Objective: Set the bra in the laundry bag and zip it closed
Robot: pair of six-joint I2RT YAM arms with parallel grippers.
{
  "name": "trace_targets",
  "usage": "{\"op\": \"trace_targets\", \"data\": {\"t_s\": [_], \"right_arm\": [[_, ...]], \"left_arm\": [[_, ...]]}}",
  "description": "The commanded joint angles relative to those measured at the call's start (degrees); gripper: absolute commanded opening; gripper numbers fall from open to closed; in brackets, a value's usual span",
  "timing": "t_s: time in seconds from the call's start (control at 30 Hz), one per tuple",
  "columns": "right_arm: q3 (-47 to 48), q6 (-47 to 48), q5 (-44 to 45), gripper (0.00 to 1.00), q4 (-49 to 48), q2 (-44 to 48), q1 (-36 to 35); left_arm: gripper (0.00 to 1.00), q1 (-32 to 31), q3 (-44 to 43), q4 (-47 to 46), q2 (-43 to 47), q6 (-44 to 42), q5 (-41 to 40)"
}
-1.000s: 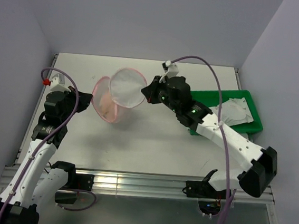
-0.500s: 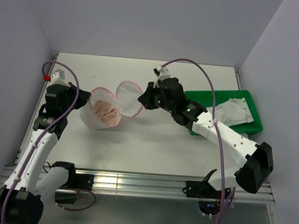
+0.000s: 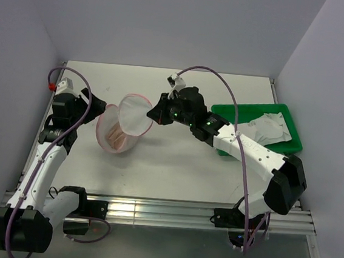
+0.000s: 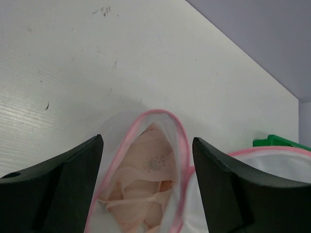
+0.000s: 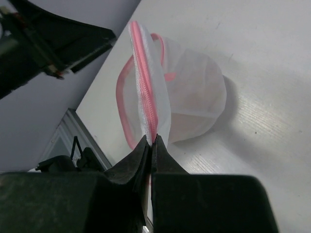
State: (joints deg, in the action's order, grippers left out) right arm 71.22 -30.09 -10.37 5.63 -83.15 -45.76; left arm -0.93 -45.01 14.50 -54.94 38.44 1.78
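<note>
Pale pink bra (image 4: 146, 177) crumpled inside white mesh laundry bag (image 3: 134, 115), its pink zip rim gaping open

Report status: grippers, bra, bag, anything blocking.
Left gripper open at laundry bag mouth. Right gripper shut on its pink zip rim. Bra inside, bag unzipped. Green tray off right, nothing blocking.

Bright, even light; soft shadow beside the laundry bag (image 5: 194, 97)

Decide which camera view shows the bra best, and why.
The left wrist view: the bra shows close up through the open mouth of the laundry bag. The top view gives a small pink patch; the right wrist view shows only mesh and zip.
</note>
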Motion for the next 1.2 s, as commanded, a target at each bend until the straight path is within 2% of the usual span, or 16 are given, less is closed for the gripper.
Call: {"op": "trace_targets", "data": {"t_s": [0.0, 0.3, 0.5, 0.7, 0.8, 0.83, 0.9, 0.97, 1.17], "right_arm": [[-0.29, -1.55, -1.76, 0.0, -4.57, -2.45, 0.75], [-3.72, -2.34, 1.75, 0.0, -4.75, -1.66, 3.39], [-4.51, -2.61, 6.41, 0.02, -3.7, -2.01, 5.5], [-4.51, -2.17, 7.74, 0.2, -3.17, -3.15, 7.87], [-4.16, -2.08, 6.51, 0.46, -3.43, -3.07, 8.49], [-3.2, -1.82, 6.24, 0.66, -3.17, -3.07, 8.58], [-1.19, -0.51, 5.8, 0.78, -1.68, -3.07, 8.58], [-0.3, 0.29, 6.24, 0.82, -0.62, -2.72, 9.02], [-2.04, 0.82, 5.8, 0.83, -0.35, 1.06, 13.84]], "left_arm": [[0.81, 0.31, -1.92, -0.79, 3.52, -1.17, -1.08], [0.79, 0.14, -2.36, -0.09, 7.39, -2.05, 7.26], [0.78, -4.16, -4.73, 1.58, 5.11, -4.51, 8.07], [0.77, -7.24, -5.35, 1.76, 5.37, -5.91, 6.22], [0.77, -9.44, -5.87, 2.37, 5.1, -6.44, 5.17], [0.77, -10.92, -6.48, 2.63, 5.02, -7.05, 4.64], [0.77, -12.16, -7.1, 3.07, 5.19, -7.41, 3.59], [0.77, -12.96, -7.19, 2.64, 5.28, -7.32, 3.84], [0.77, -13.13, -5.96, 0.88, 6.77, -6.88, 6.56]]}}
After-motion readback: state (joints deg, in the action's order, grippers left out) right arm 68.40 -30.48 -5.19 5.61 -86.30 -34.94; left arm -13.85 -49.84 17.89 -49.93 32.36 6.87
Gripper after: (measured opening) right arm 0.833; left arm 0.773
